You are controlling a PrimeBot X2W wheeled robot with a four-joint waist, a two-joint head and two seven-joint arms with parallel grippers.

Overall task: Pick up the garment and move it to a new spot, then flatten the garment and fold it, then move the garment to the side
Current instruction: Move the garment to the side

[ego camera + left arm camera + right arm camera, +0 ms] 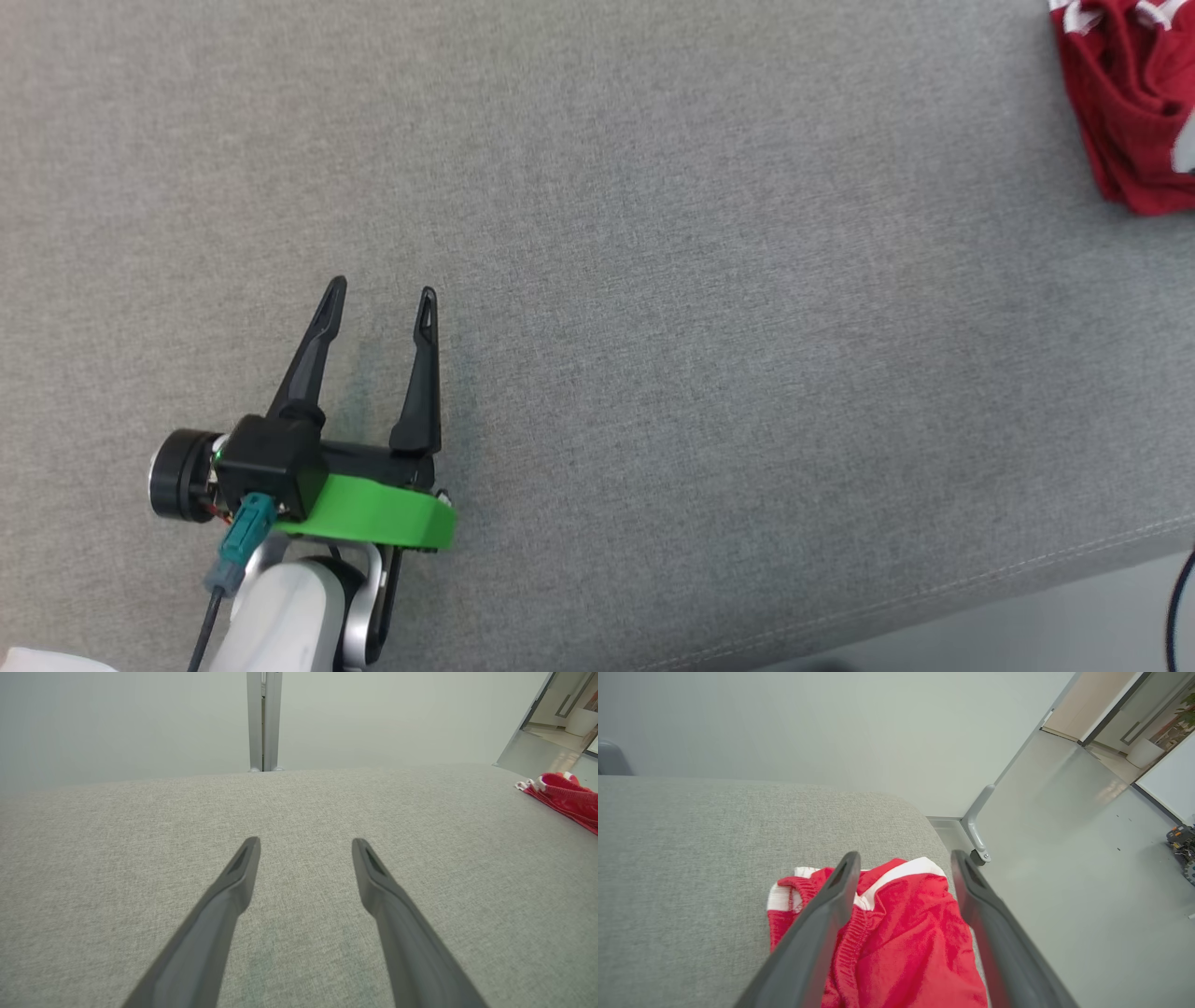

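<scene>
Left claw (382, 286) over a bare stretch of the grey fabric-covered bench (709, 355), jaws wide and holding nothing; in the left wrist view the same claw (306, 841) has its two dark fingers (219, 914) splayed above the cloth surface, pointing toward a pale wall and a metal upright (264, 718). Red garment (1125, 103) with white trim, bunched and unfolded, at the bench's far right corner, well apart from the left claw and cut off by the edge of the head view. Right claw (904, 854) directly above the garment (901, 942), jaws wide, one finger over the heap and the other at its edge, gripping none of it. The heap's long axis runs roughly along the right claw's fingers, its white-banded end (901, 870) pointing toward the bench's rounded far corner, beside the floor (1064, 882).
</scene>
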